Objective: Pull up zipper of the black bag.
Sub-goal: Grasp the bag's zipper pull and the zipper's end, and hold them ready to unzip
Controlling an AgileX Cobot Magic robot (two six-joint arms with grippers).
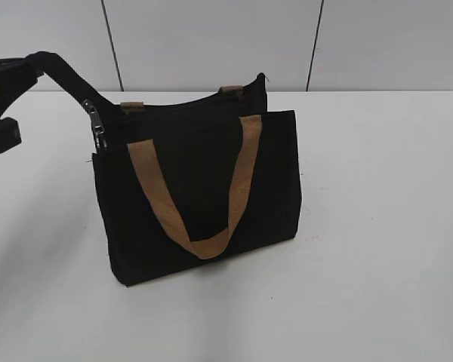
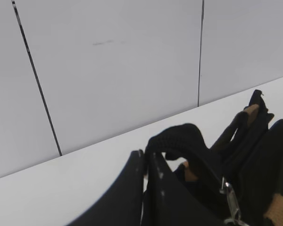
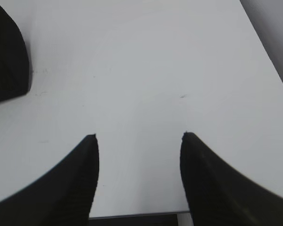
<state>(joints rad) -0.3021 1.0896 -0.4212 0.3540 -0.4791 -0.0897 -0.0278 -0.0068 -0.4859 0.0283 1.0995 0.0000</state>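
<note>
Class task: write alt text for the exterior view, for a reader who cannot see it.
A black bag with a tan handle stands upright on a white table. The left gripper pinches a black strip at its top left corner, just above the silver zipper pull.

No readable text, labels, brands or numbers anywhere — the black bag [image 1: 200, 188] carries no print.

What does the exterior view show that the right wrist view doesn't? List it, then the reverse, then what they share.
Only the exterior view: the black bag's tan handle, the silver zipper pull at its top left corner, and the left gripper clamped on a black strip of fabric running from that corner. Only the right wrist view: the right gripper, open over nothing. Both: the black bag and the bare white table.
</note>
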